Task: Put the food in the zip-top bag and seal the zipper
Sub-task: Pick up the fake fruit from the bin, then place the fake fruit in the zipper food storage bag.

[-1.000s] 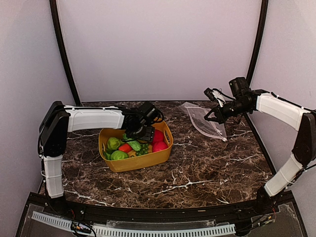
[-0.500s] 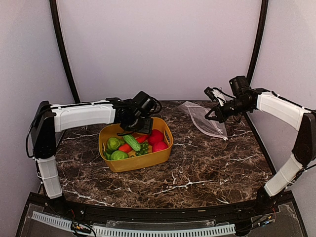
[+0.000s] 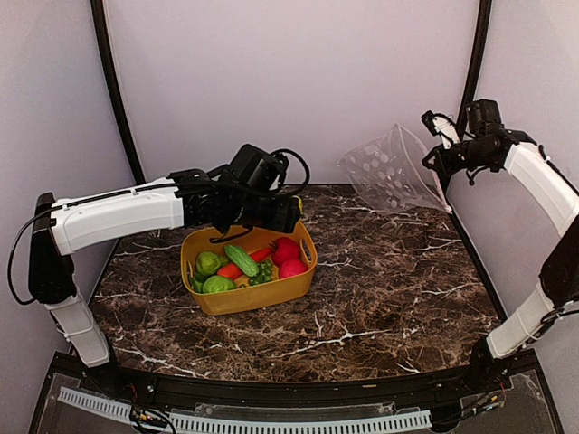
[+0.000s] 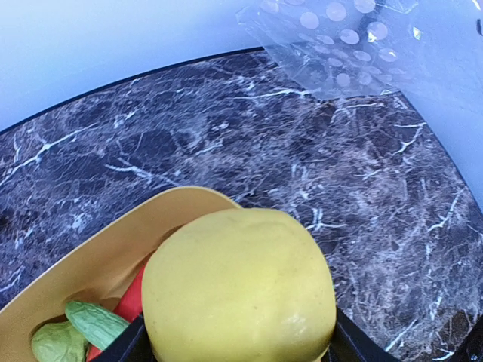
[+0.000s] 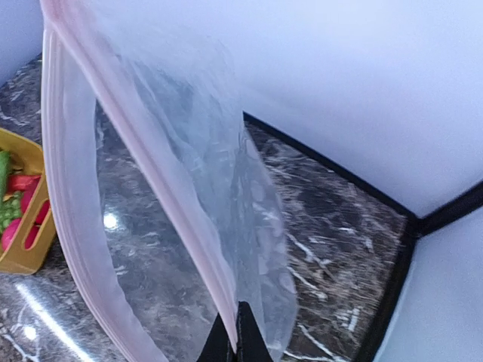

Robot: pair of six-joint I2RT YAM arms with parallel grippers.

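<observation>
Left pincer [image 3: 288, 214] is clamped on the yellow lemon [image 4: 238, 290], just above the far rim of the yellow tub [image 3: 258, 297]. Cucumber [image 3: 241, 259], carrot [image 3: 229, 270], grapes [image 3: 263, 271], red balls [image 3: 289, 253] and green round ones [image 3: 210, 263] lie inside the tub. Right pincer [image 5: 234, 335] is pinched on the zip-top bag [image 3: 391, 170] at the zipper [image 5: 143, 162]; the bag hangs clear of the worktop [image 3: 380, 289], up and far right of the tub, zipper strips apart.

Most of left gripper [image 4: 238, 343] behind lemon [image 4: 238, 286]
</observation>
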